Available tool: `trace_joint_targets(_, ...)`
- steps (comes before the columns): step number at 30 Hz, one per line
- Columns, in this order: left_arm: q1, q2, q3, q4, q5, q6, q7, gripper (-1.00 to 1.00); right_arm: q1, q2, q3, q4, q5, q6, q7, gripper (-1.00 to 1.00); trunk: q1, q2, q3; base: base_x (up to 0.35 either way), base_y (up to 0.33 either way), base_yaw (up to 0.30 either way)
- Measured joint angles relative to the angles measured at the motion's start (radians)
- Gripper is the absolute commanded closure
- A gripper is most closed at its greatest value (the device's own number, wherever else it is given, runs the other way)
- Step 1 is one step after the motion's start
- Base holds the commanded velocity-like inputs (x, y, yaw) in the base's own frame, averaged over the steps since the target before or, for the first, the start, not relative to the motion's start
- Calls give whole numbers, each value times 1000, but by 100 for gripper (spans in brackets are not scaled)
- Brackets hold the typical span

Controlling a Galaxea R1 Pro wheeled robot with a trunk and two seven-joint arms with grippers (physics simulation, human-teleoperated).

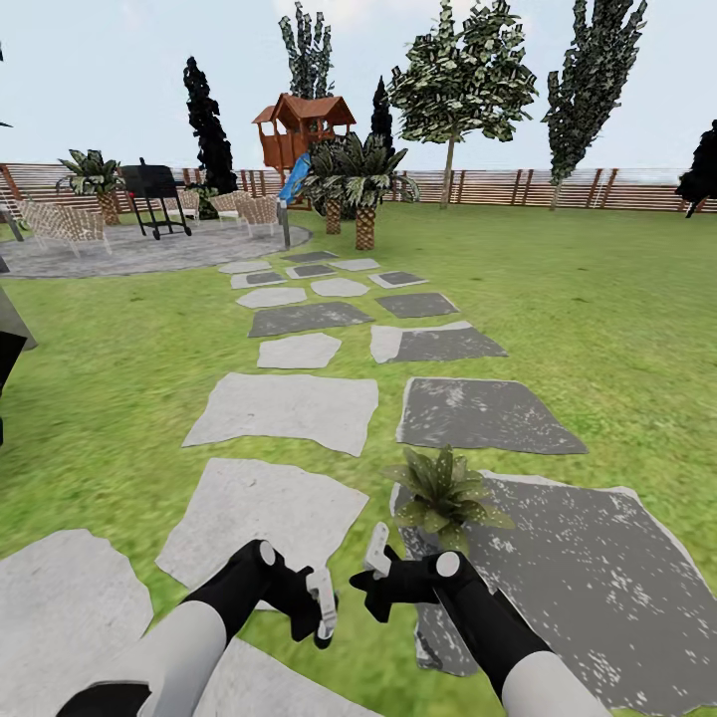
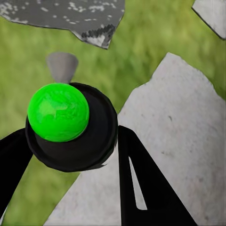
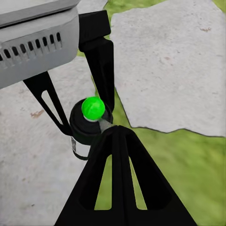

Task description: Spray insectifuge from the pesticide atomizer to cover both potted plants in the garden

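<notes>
Left gripper (image 1: 324,602) low and near the robot, over the seam between a pale stepping stone (image 1: 261,513) and the lawn (image 1: 597,319). Its black fingers (image 2: 141,179) sit one on each side of the pesticide atomizer (image 2: 70,127), clamped on the dark round body.

Atomizer: long axis roughly upright, running toward the left wrist camera, so that view looks down on its crown. Top is a glossy green ball (image 2: 58,112). Grey cone nozzle (image 2: 62,66) juts sideways from under the ball and points over grass toward a dark speckled stone (image 2: 94,19). From the right wrist camera the bottle stands green end up with a pale label (image 3: 80,148) around the lower body, pale paving beneath.

Right gripper (image 1: 376,558) just beside the left one, apart from it. Its two slotted fingers (image 3: 117,179) lie pressed together with nothing between them.

One potted plant (image 1: 445,493), a low rosette of pointed green leaves, sits at the far left corner of the big dark stone (image 1: 588,578), just ahead of the right gripper
</notes>
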Motion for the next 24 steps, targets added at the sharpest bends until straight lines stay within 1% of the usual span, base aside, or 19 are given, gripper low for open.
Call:
trace_joint_targets(16, 0, -19, 2, 0, 10, -1, -1, 100, 0, -1, 1, 1, 0, -1, 1, 100, 0, 0, 0, 0, 0, 0)
trace_joint_targets(24, -2, -20, 3, 0, 12, -2, -4, 100, 0, -1, 1, 2, 0, -1, 1, 100, 0, 0, 0, 0, 0, 0)
